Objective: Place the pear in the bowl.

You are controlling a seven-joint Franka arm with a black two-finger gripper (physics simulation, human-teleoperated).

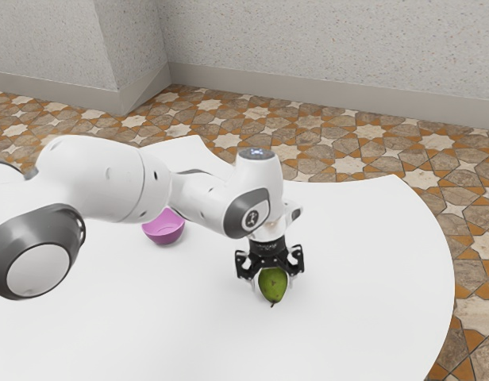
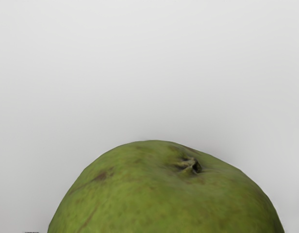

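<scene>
Around the upper part of the green pear, my gripper points straight down, its fingers spread open on either side of the fruit. In the wrist view the broad, rounded end of the pear lies close under the hand, with a small dark dimple on it. The pink-purple bowl stands upright toward the exterior view's left, apart from the pear and partly behind the arm.
The white table has a curved edge at the exterior view's right and a cut-in far edge. In front of the bowl stretches the arm, coming from the exterior view's left. Beyond the table are a patterned floor and a wall.
</scene>
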